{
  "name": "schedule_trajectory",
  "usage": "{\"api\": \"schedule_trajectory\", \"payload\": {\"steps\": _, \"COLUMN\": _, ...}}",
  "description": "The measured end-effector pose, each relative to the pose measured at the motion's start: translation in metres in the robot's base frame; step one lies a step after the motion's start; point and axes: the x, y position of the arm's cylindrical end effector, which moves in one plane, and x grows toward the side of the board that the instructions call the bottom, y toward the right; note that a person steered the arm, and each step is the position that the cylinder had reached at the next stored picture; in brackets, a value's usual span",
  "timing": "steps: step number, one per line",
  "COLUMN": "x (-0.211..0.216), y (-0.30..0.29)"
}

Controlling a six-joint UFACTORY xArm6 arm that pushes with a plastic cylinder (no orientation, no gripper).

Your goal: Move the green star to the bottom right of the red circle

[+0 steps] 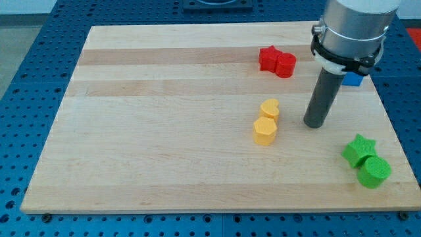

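The green star [358, 149] lies near the board's right edge, low in the view, touching a green circle [375, 172] just below and right of it. The red circle [285, 65] sits near the view's top, touching a red star [268, 58] on its left. My tip [314, 124] rests on the board between them, left of and above the green star, below and right of the red circle. It touches no block.
A yellow heart [270, 108] and a yellow hexagon [264, 131] sit together left of my tip. A blue block [354, 79] is partly hidden behind the rod at the right. The wooden board [164, 118] lies on a blue perforated table.
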Motion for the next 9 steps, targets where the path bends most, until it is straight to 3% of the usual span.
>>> {"api": "schedule_trajectory", "payload": {"steps": 3, "x": -0.003, "y": -0.015}}
{"api": "schedule_trajectory", "payload": {"steps": 4, "x": -0.014, "y": 0.027}}
{"api": "schedule_trajectory", "payload": {"steps": 5, "x": -0.014, "y": 0.106}}
{"api": "schedule_trajectory", "payload": {"steps": 6, "x": -0.001, "y": 0.119}}
{"api": "schedule_trajectory", "payload": {"steps": 7, "x": 0.043, "y": 0.155}}
{"api": "schedule_trajectory", "payload": {"steps": 9, "x": 0.120, "y": 0.154}}
